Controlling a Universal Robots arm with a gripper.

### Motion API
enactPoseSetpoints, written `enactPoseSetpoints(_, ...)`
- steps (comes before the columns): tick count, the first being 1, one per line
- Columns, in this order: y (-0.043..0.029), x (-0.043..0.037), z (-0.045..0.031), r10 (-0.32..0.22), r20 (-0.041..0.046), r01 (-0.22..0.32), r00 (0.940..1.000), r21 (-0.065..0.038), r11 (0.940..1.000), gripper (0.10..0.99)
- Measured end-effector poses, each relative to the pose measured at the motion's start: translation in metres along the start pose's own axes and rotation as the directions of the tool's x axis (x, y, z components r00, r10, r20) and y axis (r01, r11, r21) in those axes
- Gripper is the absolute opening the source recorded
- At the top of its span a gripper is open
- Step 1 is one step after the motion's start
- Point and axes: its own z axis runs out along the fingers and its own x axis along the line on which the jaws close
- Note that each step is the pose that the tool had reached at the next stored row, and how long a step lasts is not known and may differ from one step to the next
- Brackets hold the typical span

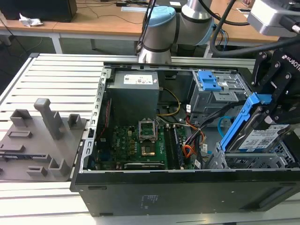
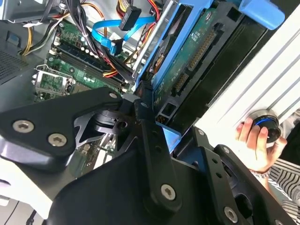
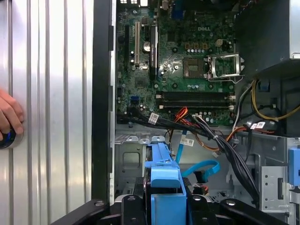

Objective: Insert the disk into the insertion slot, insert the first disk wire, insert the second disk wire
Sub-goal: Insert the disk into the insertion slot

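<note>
A ribbed metal table (image 1: 51,70) carries an open black computer case (image 1: 187,192). Right beside the case, on the exterior view's left, sits a grey plastic block (image 1: 42,140) with upright pegs. A hand (image 3: 8,115) rests on a round knob (image 2: 263,125) on the table.

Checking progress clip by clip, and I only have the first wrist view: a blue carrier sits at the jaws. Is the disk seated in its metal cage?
Observer: Not seated. In the exterior view the disk leans steeply, lower end down at the insertion slot, upper end raised in the jaws of the gripper.
Operator: Is the light-blue cable plugged in?
Observer: No. In the second wrist view the second disk wire has its dark plug loose beside the disk, not in it.
Operator: And the orange-red one?
Observer: In the exterior view the first disk wire lies by the motherboard, apart from the disk.
</note>
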Motion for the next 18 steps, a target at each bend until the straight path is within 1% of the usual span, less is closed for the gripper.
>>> enactPoseSetpoints(1, -0.0001, 0.0, 0.0033, 0.0, 0.0001, 0.0, 1.0, 0.0, 1.0, 0.365)
enactPoseSetpoints(12, -0.001, 0.0, 0.026, 0.0, -0.0002, 0.0, 1.0, 0.0, 1.0, 0.365)
enactPoseSetpoints(17, -0.001, 0.0, 0.0264, 0.0, -0.0002, 0.0, 1.0, 0.0, 1.0, 0.376)
enactPoseSetpoints(18, -0.001, 0.0, 0.0264, 0.0, -0.0003, 0.0, 1.0, 0.0, 1.0, 0.439)
